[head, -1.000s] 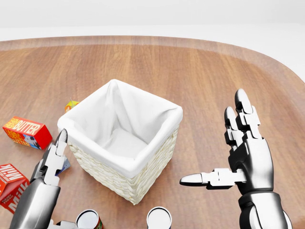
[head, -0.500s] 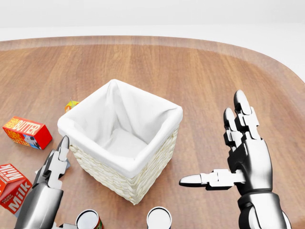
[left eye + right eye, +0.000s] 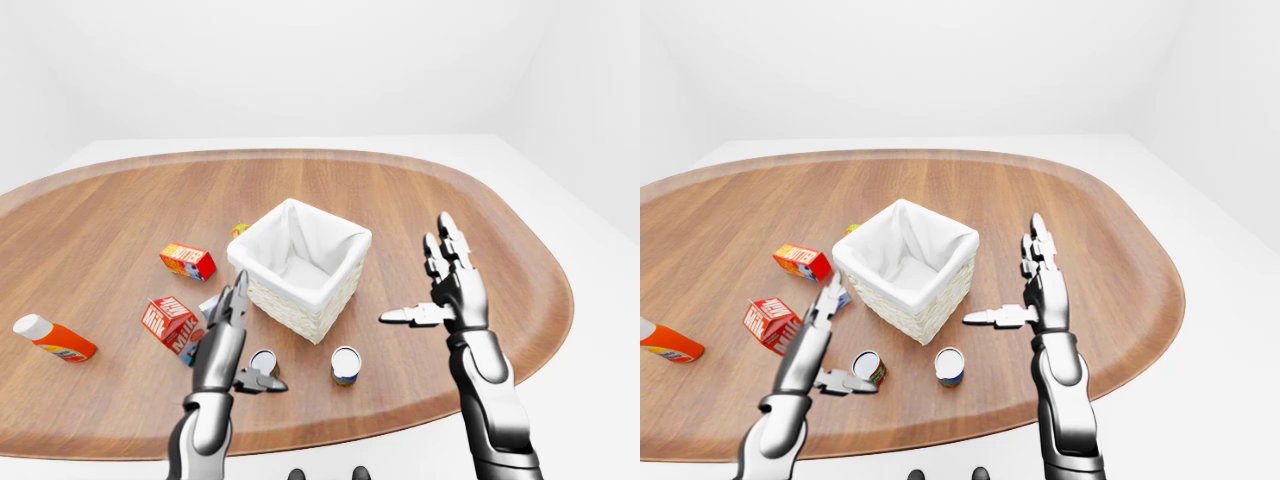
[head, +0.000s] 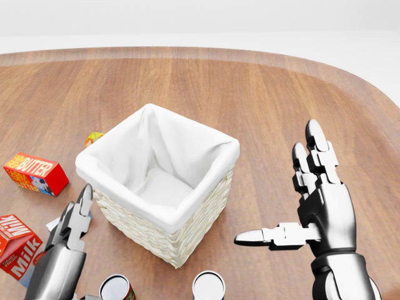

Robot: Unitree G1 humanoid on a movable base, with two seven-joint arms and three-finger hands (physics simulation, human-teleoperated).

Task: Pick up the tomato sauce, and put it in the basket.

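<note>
The left robot hand [image 4: 74, 220] has slid lower in the head view than it was a moment ago, and the right robot hand [image 4: 312, 200] has stayed where it was. The tomato sauce [image 4: 117, 288] is a small can with a silver top and a red side. It stands on the wooden bench [image 3: 420, 210], at the bottom edge of the head view, just right of the left robot hand and not touching it. Both robot hands are spread wide and hold nothing. The basket [image 4: 164, 222], white inside, sits just above the can. Another can [image 4: 208, 285] stands to the right.
</note>
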